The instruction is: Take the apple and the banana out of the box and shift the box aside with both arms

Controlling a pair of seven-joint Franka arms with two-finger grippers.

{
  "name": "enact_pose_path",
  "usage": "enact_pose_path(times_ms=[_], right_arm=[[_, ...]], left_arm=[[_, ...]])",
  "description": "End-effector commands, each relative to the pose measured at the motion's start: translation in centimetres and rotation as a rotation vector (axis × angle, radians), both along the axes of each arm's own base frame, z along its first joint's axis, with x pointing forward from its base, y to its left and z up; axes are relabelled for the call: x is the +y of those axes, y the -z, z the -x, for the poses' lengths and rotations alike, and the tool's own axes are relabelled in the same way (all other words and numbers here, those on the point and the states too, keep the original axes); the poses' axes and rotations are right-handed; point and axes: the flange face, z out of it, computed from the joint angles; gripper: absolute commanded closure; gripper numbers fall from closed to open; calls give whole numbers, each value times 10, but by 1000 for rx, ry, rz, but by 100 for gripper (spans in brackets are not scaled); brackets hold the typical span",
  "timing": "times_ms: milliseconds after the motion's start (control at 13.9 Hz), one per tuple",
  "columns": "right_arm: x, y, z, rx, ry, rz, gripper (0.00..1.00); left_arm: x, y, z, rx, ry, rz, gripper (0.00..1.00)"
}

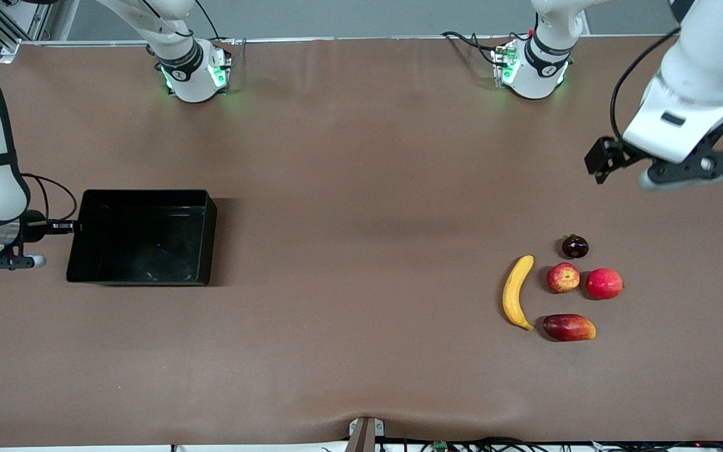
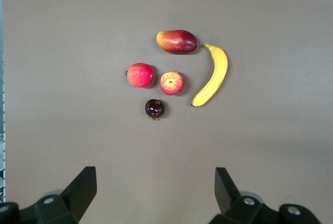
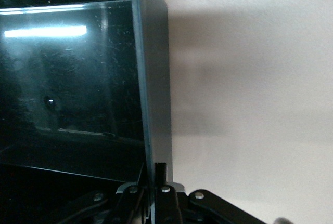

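Note:
The black box (image 1: 142, 242) sits on the table toward the right arm's end. My right gripper (image 1: 54, 226) is shut on the box wall that faces that end; the right wrist view shows its fingers (image 3: 161, 171) pinching this thin wall (image 3: 156, 78). The yellow banana (image 1: 515, 292) and the red-and-yellow streaked apple (image 1: 563, 277) lie side by side toward the left arm's end. My left gripper (image 1: 599, 164) is open and empty, high over bare table by the fruit group. In the left wrist view, the left gripper (image 2: 156, 171) looks down on the banana (image 2: 214, 76) and the apple (image 2: 171, 83).
A plain red round fruit (image 1: 604, 284) lies beside the apple. An oblong dark-red mango (image 1: 568, 327) lies nearer the camera and a small dark round fruit (image 1: 575, 246) lies farther. All three show in the left wrist view. The brown table (image 1: 361, 251) spreads wide between box and fruits.

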Motion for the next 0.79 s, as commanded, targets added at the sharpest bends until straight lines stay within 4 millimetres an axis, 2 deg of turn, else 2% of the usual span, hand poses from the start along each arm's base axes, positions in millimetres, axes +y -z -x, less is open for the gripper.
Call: enact_pose_path(times_ms=[0, 72, 144, 216, 360, 432, 504, 576, 648, 720], right_arm=[[-6, 4, 4, 3, -7, -17, 39], [-4, 3, 1, -1, -7, -19, 0], [3, -1, -3, -1, -22, -22, 0], [11, -14, -14, -16, -39, -20, 0], [27, -66, -42, 1, -81, -44, 0], [36, -101, -58, -12, -109, -42, 0], [52, -122, -70, -32, -144, -30, 0], [58, -138, -79, -61, -162, -10, 0], [71, -156, -88, -93, -187, 4, 0], [82, -167, -91, -102, -187, 12, 0]], left_arm=[[2, -12, 13, -2, 2, 5, 0], [0, -16, 17, -6, 2, 19, 0], [0, -15, 17, -1, -1, 29, 0], [1, -15, 17, 1, -2, 30, 0], [17, -16, 13, 2, -31, 42, 0], [23, -17, 12, 10, -33, 73, 0], [26, -21, 15, 10, -21, 91, 0], [40, -25, 14, 5, -24, 90, 0], [40, -24, 15, 14, 4, 85, 0], [53, -25, 16, 25, 11, 87, 0]])
